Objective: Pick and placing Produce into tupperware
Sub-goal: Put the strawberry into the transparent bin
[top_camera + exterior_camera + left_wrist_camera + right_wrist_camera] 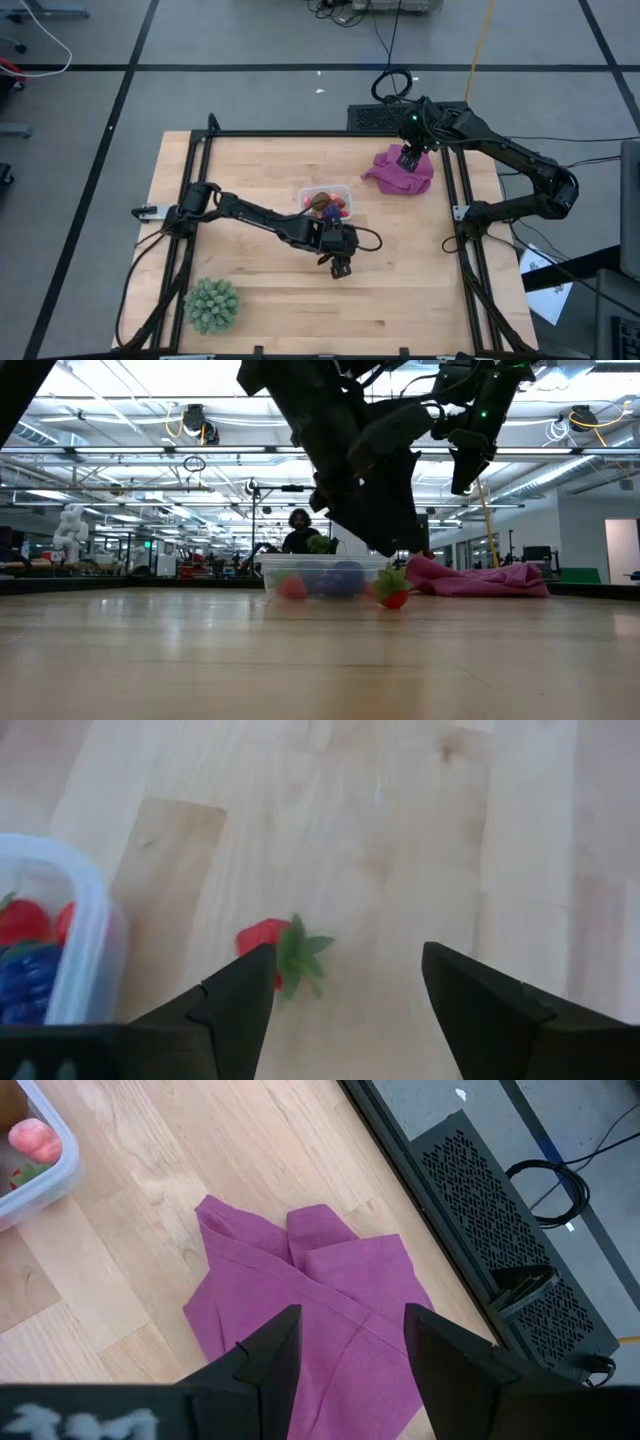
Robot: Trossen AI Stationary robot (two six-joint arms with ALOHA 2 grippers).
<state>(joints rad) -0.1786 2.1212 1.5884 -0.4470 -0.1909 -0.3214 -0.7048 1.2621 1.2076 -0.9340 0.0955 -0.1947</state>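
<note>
Here, left gripper (341, 266) hangs over bare wood just beside the tupperware (327, 187), on the side toward the table's near edge. Fingers apart, nothing between them. In the left wrist view a loose strawberry (262, 941) with green leaves lies on the table (260, 170) ahead of the gripper (345, 995), close by one fingertip (250, 970) and partly hidden behind it; it sits off toward that finger rather than centred in the gap. The other finger is well clear of it. Same view: the corner of the clear container (70, 885) shows just beside the strawberry, with red pieces (22, 920) and the dark purple-blue cluster (25, 982) inside.

Low view: strawberry (393, 592) rests on the wood just in front of the container (325, 578), clear of its wall. Red and purple shapes show through the clear wall.

High view: the container holds several red pieces, a brown round one (320, 201) and a dark one.

Right gripper (408, 158) is above the magenta cloth (398, 171) at the table's far right corner. Its fingers stand apart, empty, the cloth (320, 1295) below them.

Spiky green ball (212, 304) sits near the front left edge, well apart from both grippers.
</note>
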